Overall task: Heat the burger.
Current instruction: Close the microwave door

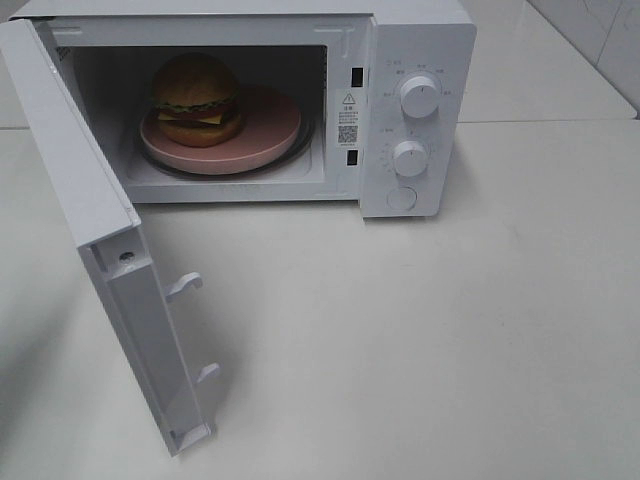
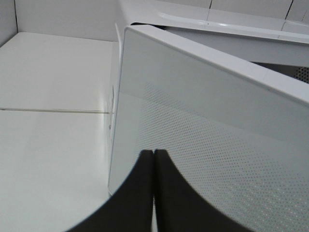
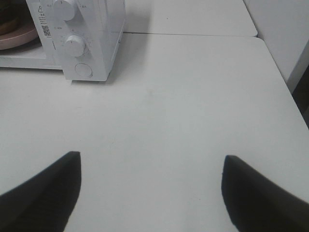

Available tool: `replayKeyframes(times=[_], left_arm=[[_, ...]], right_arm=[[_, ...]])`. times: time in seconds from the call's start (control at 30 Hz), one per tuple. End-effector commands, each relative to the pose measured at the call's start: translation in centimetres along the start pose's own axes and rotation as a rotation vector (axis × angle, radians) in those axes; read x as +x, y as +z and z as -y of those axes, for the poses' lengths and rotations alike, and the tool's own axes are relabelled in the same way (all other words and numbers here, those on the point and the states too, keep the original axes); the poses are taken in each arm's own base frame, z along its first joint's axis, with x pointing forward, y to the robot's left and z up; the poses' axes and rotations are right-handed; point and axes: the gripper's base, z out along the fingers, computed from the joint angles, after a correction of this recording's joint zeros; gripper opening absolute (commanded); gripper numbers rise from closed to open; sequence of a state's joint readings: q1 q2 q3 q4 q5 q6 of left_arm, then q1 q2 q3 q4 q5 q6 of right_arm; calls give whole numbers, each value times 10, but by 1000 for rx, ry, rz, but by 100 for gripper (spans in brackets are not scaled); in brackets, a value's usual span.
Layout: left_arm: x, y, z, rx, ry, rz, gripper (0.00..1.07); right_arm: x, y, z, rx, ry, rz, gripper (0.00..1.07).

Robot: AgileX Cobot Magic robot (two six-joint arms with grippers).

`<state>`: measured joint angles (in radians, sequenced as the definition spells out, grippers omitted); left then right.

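Note:
The burger (image 1: 196,98) sits on a pink plate (image 1: 262,132) inside the open white microwave (image 1: 420,60). Its door (image 1: 90,215) swings out to the left, toward the table's front. In the left wrist view my left gripper (image 2: 153,157) is shut, with nothing between its fingers, right in front of the door's outer face (image 2: 207,125). My right gripper (image 3: 152,164) stands open over bare table, some way right of and in front of the microwave (image 3: 91,38); the plate's edge (image 3: 19,37) shows there. Neither gripper shows in the exterior view.
Two knobs (image 1: 419,97) (image 1: 410,158) and a round button (image 1: 401,198) are on the microwave's right panel. The white table (image 1: 430,340) runs in front and to the right. A tiled wall (image 2: 58,17) stands behind.

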<state>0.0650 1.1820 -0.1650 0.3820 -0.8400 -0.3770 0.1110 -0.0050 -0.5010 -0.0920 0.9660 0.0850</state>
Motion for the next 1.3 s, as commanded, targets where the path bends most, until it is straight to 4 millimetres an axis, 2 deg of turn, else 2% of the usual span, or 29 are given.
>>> replayKeyframes(times=[0.03,0.33,0.5,0.8,0.87,0.97,1.03,1.23,1.3], left_arm=[[2,7,3,45,-16,27,0],[12,30,21,99,11,-24,0],[16,48,42,138,11,-26,0],[18,72,65,158,-2,-27,0],[17,84,80,187,-15,-20,0],[16,88,84,192,-21,-15,0],[18,101,99,198,-19,-15,0],[20,113,113,209,-17,-11,0],[23,125,126,225,-25,-22,0]], right_arm=[[2,-3,0,7,8,26,76],[2,-3,0,7,8,26,76],[2,-3,0,7,8,26,76],[2,-3,0,7,8,26,76],[2,-3,0,7,8,26,76],[2,-3,0,7,8,26,76],[2,-3,0,7,8,26,76],[2,-3,0,7,8,26,76],[2,-3,0,7,8,26,76]])
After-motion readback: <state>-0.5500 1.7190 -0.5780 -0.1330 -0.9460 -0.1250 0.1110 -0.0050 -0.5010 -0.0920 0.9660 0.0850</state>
